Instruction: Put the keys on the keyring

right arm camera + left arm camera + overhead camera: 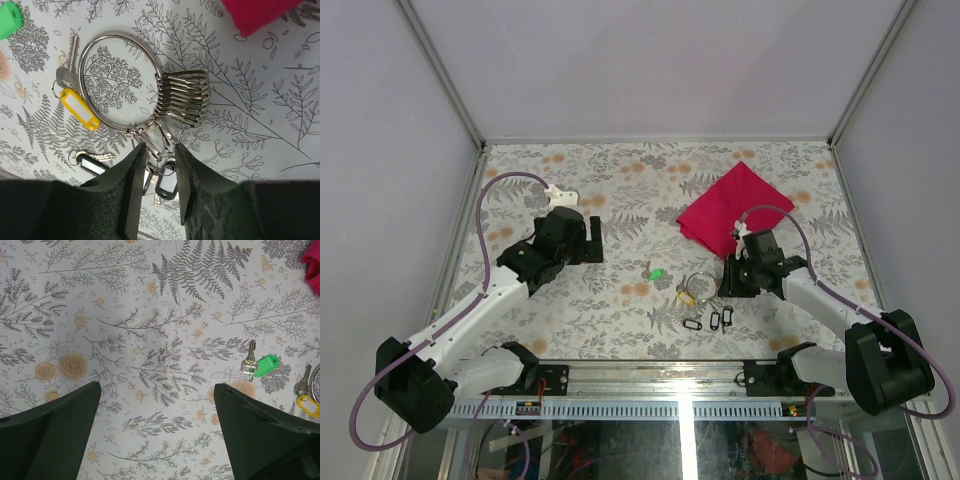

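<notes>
Right wrist view: the keyring point(122, 34) is a thin silver wire loop lying flat on the floral table cover point(260, 100). A bunch of silver snap hooks point(182, 97) crowds its right side, and two clasps sit at its lower edge. The right gripper point(159, 150) stands over those clasps, jaws narrowly apart — whether they pinch the metal I cannot tell. A yellow-tagged key point(80, 110) lies at the loop's left rim, black-tagged keys point(92, 164) lie just below, and a green-tagged key point(9, 19) lies apart. A red cloth point(260, 12) lies near. The left gripper point(157, 386) hovers spread wide — well apart.
</notes>
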Motion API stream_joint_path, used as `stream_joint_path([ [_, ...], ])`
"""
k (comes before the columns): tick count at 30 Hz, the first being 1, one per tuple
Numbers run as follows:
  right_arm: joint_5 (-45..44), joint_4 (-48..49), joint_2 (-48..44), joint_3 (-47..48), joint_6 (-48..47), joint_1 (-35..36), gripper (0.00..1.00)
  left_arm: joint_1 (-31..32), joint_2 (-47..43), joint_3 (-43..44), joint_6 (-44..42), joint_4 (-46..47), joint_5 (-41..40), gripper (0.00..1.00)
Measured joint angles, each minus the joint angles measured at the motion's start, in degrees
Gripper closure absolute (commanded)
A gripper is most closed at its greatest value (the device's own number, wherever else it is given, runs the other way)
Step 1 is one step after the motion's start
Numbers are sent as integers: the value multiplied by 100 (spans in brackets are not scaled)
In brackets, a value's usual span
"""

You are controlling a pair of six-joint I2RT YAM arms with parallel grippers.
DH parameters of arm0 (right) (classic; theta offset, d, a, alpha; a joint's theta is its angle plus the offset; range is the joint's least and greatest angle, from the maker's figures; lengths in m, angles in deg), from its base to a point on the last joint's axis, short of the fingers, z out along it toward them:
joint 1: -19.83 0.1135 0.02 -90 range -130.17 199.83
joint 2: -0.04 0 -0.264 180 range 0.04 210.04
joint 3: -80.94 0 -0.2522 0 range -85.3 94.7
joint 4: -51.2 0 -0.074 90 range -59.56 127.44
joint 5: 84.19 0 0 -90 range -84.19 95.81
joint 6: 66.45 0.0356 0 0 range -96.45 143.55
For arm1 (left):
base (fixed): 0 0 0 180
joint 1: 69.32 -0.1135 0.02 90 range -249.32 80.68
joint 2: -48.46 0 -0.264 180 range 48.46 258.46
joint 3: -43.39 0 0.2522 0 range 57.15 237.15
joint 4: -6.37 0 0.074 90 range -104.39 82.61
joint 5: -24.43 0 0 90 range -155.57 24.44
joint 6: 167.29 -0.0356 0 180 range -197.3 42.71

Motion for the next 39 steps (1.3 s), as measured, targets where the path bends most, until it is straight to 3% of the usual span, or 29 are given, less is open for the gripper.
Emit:
stream_joint_path([
  [30,-468,-212,730,282,-70,450,77,0,2,0,-24,0,81,0],
  [39,-511,-236,793,343,-116,540,93,0,2,0,-26,0,81,0],
])
